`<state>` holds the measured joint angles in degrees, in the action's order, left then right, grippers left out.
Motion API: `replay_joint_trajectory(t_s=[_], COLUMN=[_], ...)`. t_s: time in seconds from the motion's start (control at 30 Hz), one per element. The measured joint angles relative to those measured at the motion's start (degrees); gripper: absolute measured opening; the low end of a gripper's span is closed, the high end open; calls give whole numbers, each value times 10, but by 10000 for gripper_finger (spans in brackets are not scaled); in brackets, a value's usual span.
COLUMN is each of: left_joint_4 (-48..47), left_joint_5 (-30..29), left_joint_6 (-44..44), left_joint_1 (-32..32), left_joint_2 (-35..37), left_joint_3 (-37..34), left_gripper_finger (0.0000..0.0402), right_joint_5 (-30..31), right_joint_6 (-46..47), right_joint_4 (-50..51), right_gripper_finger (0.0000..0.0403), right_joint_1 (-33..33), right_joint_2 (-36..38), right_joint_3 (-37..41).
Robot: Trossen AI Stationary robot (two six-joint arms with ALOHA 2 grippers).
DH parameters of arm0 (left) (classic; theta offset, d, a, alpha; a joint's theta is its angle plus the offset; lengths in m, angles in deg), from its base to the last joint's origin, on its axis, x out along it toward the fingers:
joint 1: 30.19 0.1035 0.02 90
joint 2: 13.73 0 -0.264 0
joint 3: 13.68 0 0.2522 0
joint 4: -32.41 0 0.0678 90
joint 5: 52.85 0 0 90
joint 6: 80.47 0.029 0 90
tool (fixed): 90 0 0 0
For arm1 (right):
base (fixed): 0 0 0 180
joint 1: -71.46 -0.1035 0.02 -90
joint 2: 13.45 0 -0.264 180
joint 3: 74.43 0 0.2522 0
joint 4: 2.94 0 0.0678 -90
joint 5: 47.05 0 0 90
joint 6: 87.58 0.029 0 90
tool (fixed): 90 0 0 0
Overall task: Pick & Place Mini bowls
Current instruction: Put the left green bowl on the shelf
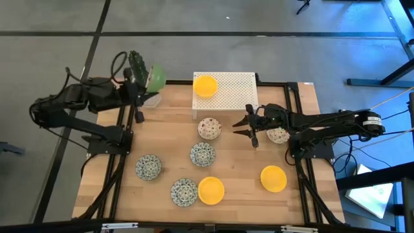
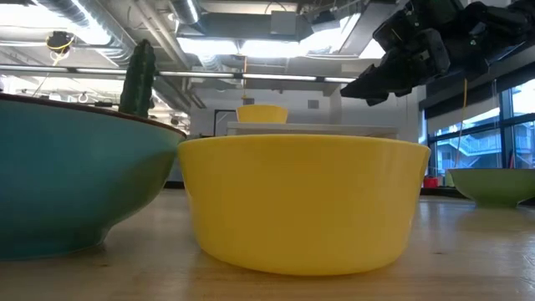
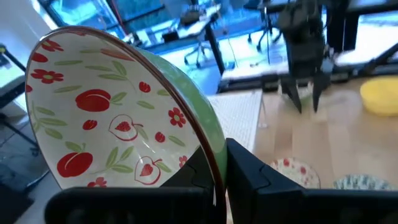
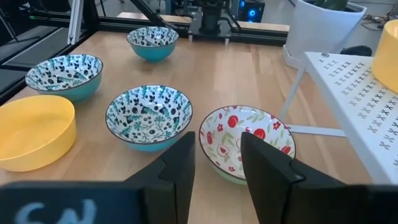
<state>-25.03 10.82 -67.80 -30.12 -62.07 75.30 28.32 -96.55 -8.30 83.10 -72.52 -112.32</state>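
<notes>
Floral bowl (image 3: 118,124) tilted in left fingers (image 3: 249,180); right fingers (image 4: 267,168) hover parted.

The wooden table (image 1: 233,194) took up the middle of the high view. A white perforated rack (image 1: 229,94) stood at its top centre. Sitting right on the wood: a red floral bowl (image 1: 209,127) in the centre, three blue-patterned bowls (image 1: 202,154) lower left, and two yellow bowls (image 1: 211,190) along the bottom.

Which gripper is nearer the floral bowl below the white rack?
Right. The right gripper hovers just beside that floral bowl; the left gripper is off at the table's far-left corner, clamping another bowl.
</notes>
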Motion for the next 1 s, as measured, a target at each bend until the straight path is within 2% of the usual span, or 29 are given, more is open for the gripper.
replay_joint_trajectory(t_s=[0.2,0.33,0.47,0.73,0.87,1.0], left_joint_4=[106,193,235,232,210,169], left_joint_5=[62,135,182,235,291,326], left_joint_6=[24,52,72,92,92,92], left_joint_1=[18,35,61,133,170,201], left_joint_2=[-46,-111,-188,-354,-439,-530], left_joint_3=[0,7,51,183,255,329], left_gripper_finger=[13,13,13,13,13,13], right_joint_5=[-3,-6,-18,-66,-70,-114], right_joint_6=[0,10,31,57,40,16], right_joint_4=[-21,-43,-45,-47,-47,-46], right_gripper_finger=[129,129,129,129,129,129], right_joint_1=[0,0,0,-21,-61,-117], right_joint_2=[0,0,0,0,0,0], right_joint_3=[0,0,-5,-16,-16,-16])
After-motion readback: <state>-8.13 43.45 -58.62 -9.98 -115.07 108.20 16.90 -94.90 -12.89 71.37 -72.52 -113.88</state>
